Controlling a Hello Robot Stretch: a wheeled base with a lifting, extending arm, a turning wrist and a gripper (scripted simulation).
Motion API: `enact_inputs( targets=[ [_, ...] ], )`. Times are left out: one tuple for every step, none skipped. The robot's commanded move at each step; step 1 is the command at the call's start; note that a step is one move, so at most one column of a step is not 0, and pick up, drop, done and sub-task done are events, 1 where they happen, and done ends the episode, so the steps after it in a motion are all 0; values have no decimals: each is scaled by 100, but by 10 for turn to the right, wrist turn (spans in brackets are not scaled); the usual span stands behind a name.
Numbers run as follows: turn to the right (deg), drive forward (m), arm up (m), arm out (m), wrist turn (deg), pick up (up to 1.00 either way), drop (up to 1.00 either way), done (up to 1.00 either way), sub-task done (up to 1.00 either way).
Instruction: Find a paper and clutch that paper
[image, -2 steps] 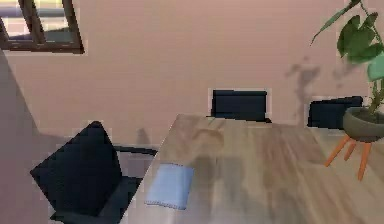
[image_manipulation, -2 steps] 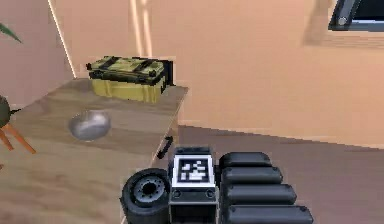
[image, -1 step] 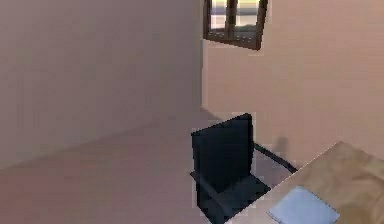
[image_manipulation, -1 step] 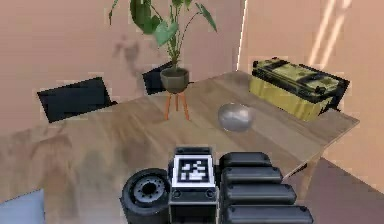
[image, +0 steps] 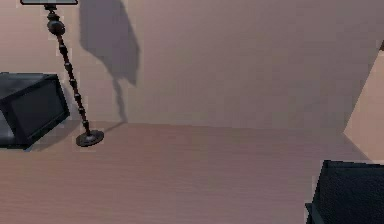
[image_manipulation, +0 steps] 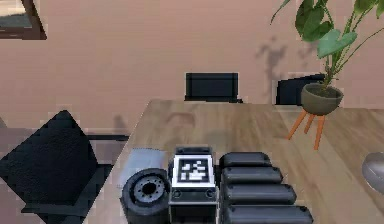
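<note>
Paper location cannot be told; hand (image_manipulation: 147, 194) sits near wooden table (image_manipulation: 250, 128).

Bench (image_manipulation: 250, 130): pale wood, matt, faint grain. Chair (image_manipulation: 55, 160): black, matt. Pot (image_manipulation: 322, 97): grey, dull; orange wooden legs (image_manipulation: 305, 125). Lamp pole (image: 68, 75): dark, slight sheen.

Beaded floor lamp (image: 70, 80) beside dark box (image: 32, 110)

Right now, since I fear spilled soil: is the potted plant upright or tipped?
Upright: the potted plant has its pot level on orange legs, with stems rising straight up from it.
</note>
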Motion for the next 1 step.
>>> enact_inputs(
  targets=[
    [0,0,0,20,0,0,0,0,0]
  ],
)
